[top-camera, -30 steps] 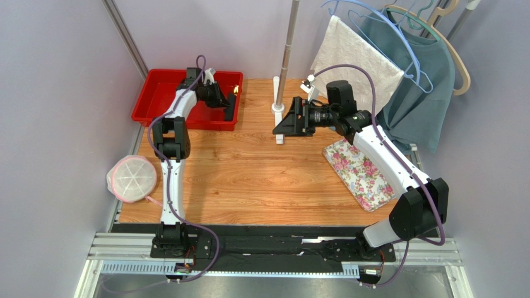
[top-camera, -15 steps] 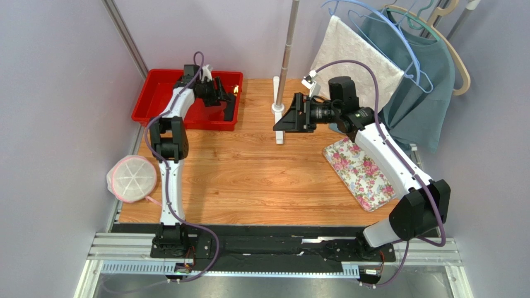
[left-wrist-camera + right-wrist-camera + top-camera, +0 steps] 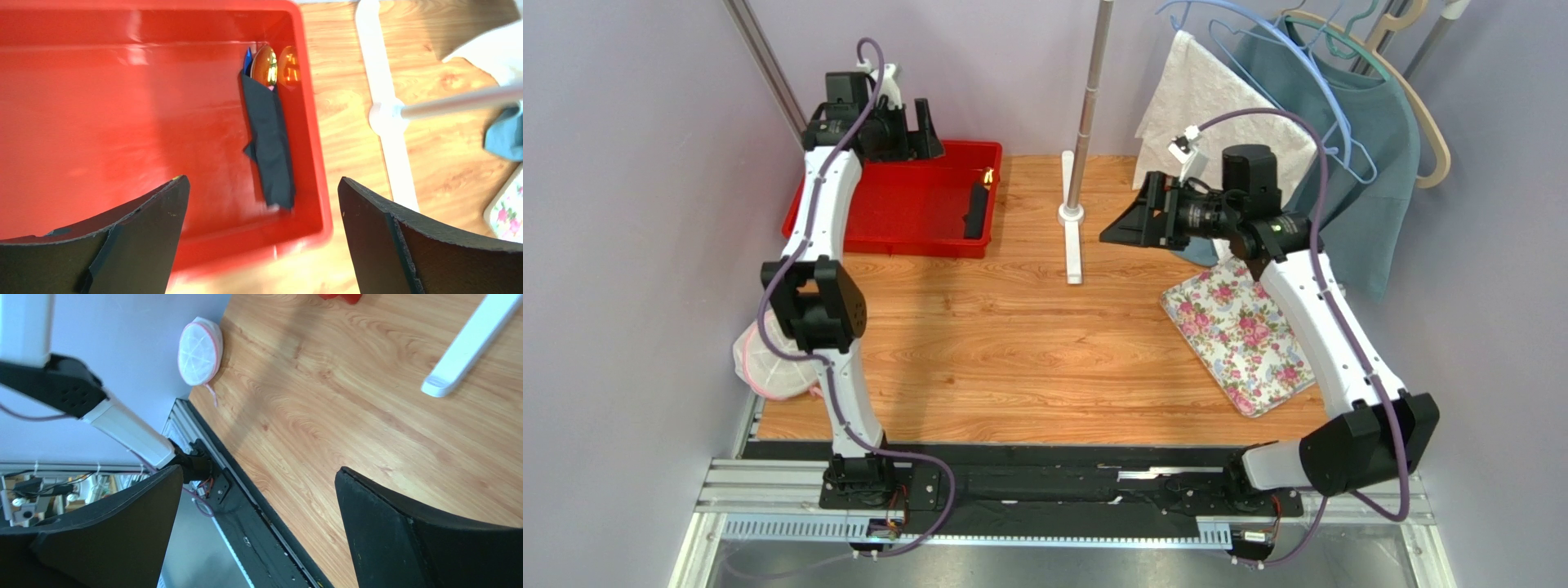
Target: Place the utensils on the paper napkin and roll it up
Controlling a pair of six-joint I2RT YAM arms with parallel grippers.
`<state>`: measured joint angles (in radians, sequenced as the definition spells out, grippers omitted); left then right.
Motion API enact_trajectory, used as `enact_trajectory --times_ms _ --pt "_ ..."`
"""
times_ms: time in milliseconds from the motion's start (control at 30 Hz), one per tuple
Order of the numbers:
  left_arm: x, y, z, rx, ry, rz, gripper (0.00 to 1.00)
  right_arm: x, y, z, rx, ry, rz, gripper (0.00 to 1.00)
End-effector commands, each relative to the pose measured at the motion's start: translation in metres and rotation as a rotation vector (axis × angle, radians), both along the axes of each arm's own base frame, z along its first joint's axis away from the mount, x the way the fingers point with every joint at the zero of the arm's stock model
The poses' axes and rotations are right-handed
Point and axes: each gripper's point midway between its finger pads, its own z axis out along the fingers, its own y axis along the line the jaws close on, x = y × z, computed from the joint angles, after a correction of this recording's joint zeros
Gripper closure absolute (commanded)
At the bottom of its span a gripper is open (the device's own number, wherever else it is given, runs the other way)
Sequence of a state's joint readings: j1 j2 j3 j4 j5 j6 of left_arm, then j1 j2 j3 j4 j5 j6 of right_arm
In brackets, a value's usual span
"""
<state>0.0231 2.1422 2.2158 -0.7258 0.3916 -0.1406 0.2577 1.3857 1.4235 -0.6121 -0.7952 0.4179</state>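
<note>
If lifting from the red rectangular plastic bin (image 3: 123, 122), note left pincer (image 3: 262, 181) spread empty above it, right pincer (image 3: 258, 471) spread empty well to its right. Pinch mid-length the likely soft, light black paper napkin roll (image 3: 270, 141) along its right wall, trapping stiff, slippery gold-tipped utensils (image 3: 265, 64).

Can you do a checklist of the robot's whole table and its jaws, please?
Surface: wooden table, nothing spilled.
Job's things: paper napkin wrapped round the utensils, gold ends poking out, lying in the red bin.
Clutter: floral mat, white round cover, pole stand.
Grippers: left gripper over the bin, right gripper over the table; jaws open, empty.
Cables: purple cables along both arms, no snag seen.
Surroundings: white cloth and teal garment on hangers.
</note>
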Motion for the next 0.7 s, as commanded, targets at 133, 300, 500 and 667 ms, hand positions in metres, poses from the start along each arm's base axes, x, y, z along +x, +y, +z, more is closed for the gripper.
enact_trajectory --times_ms 133,300,500,667 --pt "-0.121 0.001 0.074 0.246 -0.071 -0.077 0.01 -0.011 -0.059 0.0 -0.164 -0.16 -0.176 0.0" --pt "-0.188 -0.009 0.072 0.28 -0.071 -0.104 0.01 -0.017 -0.089 -0.044 -0.327 -0.13 -0.267 0.0" --pt "-0.241 -0.02 0.036 0.274 -0.029 -0.129 0.01 -0.032 -0.101 -0.073 -0.377 -0.129 -0.292 0.0" --pt "-0.264 -0.028 0.029 0.273 -0.039 -0.152 0.01 -0.04 -0.106 -0.07 -0.392 -0.169 -0.304 0.0"
